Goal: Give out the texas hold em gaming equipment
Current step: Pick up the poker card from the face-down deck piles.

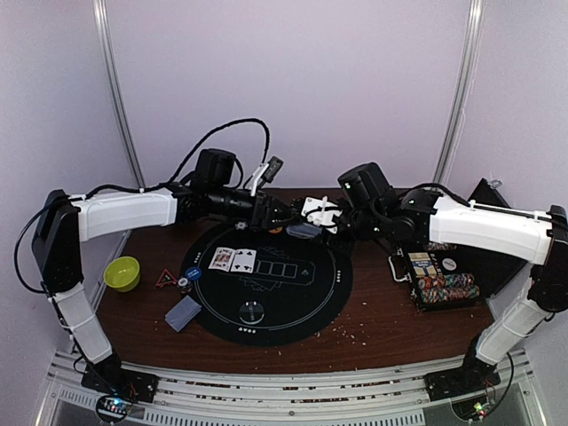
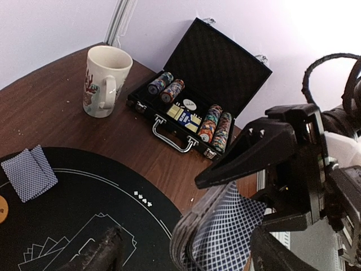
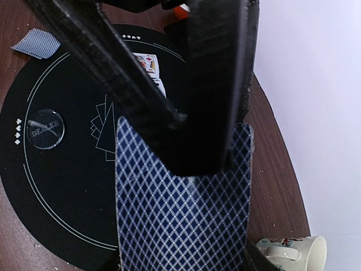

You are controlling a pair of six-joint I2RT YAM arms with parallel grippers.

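My right gripper (image 1: 330,225) (image 3: 180,264) is shut on a deck of cards (image 1: 303,231) (image 3: 181,209) with blue diamond backs, held above the far edge of the round black mat (image 1: 293,302). My left gripper (image 1: 277,216) (image 2: 186,255) is open, its fingers (image 2: 104,254) standing either side of the deck's (image 2: 223,226) end, and one finger lies across the top card's back. Two face-up cards (image 1: 232,259) (image 3: 149,65) lie on the mat's left half. A face-down pair (image 1: 182,312) (image 2: 28,172) lies at the mat's left edge. A blue disc (image 1: 193,273) sits nearby.
An open black case (image 1: 439,280) (image 2: 197,96) with rows of striped chips stands at the right. A mug (image 2: 104,79) (image 3: 293,248) stands near it. A green bowl (image 1: 122,273) and a red triangle (image 1: 164,280) are at the left. A dealer button (image 1: 253,312) (image 3: 45,129) lies on the mat.
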